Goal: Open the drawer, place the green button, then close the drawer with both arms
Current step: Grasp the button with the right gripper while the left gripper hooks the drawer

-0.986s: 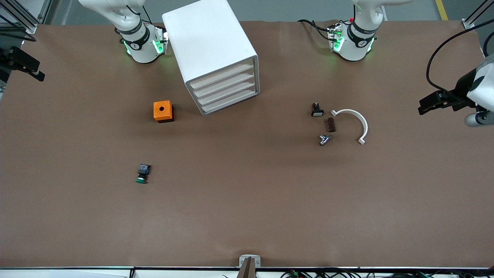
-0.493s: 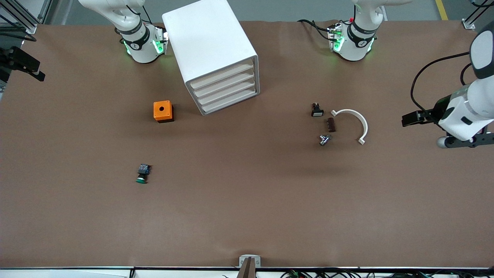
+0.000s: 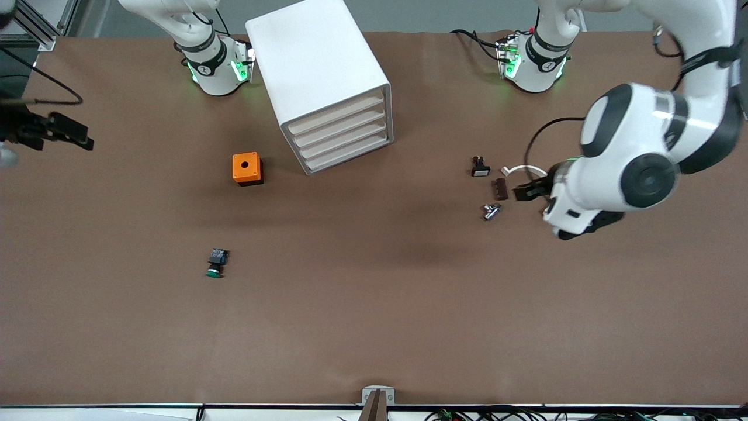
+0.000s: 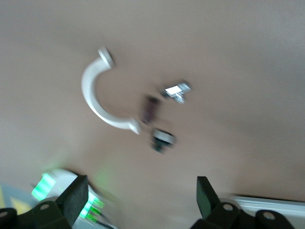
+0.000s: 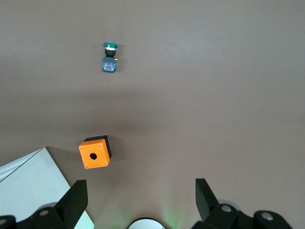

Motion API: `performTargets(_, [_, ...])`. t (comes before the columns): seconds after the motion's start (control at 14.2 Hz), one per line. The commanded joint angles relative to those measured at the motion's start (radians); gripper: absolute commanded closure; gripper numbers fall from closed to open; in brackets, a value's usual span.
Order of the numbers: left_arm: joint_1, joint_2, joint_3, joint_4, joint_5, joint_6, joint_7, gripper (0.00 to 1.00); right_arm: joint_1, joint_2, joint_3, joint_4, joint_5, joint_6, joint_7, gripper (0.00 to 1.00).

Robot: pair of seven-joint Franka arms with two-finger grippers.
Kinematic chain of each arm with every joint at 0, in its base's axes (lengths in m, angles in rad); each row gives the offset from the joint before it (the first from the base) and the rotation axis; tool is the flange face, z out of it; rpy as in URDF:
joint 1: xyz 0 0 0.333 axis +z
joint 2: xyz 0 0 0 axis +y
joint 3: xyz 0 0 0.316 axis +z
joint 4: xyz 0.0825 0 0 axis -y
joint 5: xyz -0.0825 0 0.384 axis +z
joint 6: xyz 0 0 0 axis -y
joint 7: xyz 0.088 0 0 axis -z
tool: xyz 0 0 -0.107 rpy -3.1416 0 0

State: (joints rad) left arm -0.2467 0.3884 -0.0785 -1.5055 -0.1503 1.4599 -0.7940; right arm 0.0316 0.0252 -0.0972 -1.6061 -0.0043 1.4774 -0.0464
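The white cabinet [image 3: 324, 82] stands on the brown surface [image 3: 374, 316] between the two arm bases, and its lowest drawer [image 3: 350, 155] is flush with the three drawers above it. The green-capped button [image 3: 216, 263] lies on its side on the surface, toward the right arm's end, nearer to the front camera than the orange cube with a hole [image 3: 247, 168], and well apart from the cabinet. The left pincer [image 3: 529, 192] hangs in the air over the white curved bracket [image 3: 520, 170], with its fingers [image 4: 71, 202] spread wide and nothing between them. Just beside the bracket lie a small black part with a white face [image 3: 480, 168], a dark brown block [image 3: 501, 189] and a small metal piece [image 3: 491, 211]; this last one is perhaps a fitting, but the left wrist view is blurred. The right pincer [image 3: 67, 133] hovers at the right arm's end of the surface, also released and empty, and the right wrist view shows the button and the orange cube below it.
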Motion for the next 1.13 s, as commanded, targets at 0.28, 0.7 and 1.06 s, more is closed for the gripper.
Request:
performTargets(0.28, [-0.106,0.240,0.000,0.118,-0.268,-0.035,-0.512,0.00,0.088,0.154,0.005,0.020,-0.014,0.144,0.133,0.00])
performTargets(0.7, [-0.178,0.389,0.002,0.151,-0.481,-0.030,-0.956,0.00,0.151,0.246,0.005,-0.080,-0.009,0.390,0.287,0.00])
performTargets(1.06, [-0.209,0.464,-0.009,0.148,-0.621,-0.030,-1.156,0.01,0.159,0.381,0.005,-0.089,-0.006,0.599,0.335,0.00])
